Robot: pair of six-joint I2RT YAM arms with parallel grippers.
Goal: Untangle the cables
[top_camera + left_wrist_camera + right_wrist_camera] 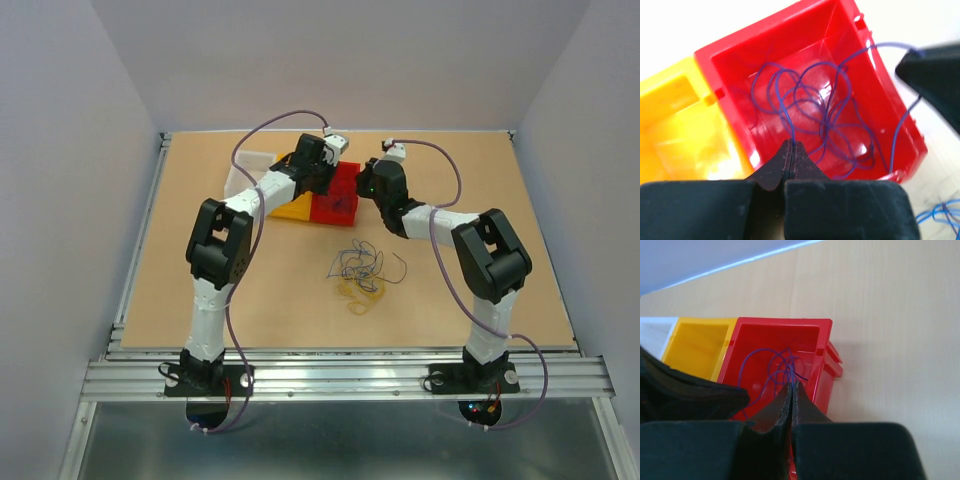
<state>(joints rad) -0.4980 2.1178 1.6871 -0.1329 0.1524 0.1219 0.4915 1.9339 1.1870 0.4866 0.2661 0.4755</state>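
You have three bins near far edge: white bin [655, 322], yellow bin [700, 322], red bin [780, 322]. Left gripper [791, 145] and right gripper [791, 387] both clenched on one purple cable [830, 115]. One tangle [360, 268] between bins and near edge. Wooden tabletop [480, 160], grey walls [330, 60].

Blue-purple cable [825, 115]: hair-thin, many loose overlapping loops, lying inside red bin [765, 27]; one strand arcs over bin rim at 2 o'clock. Strands pinched in closed tips of left gripper [792, 145] and right gripper [791, 386]. Second tangle [360, 262] of dark-blue curls on table [234, 317], 6 o'clock of bin. Pale yellow strands [362, 293] at tangle's 6 o'clock edge, touching.
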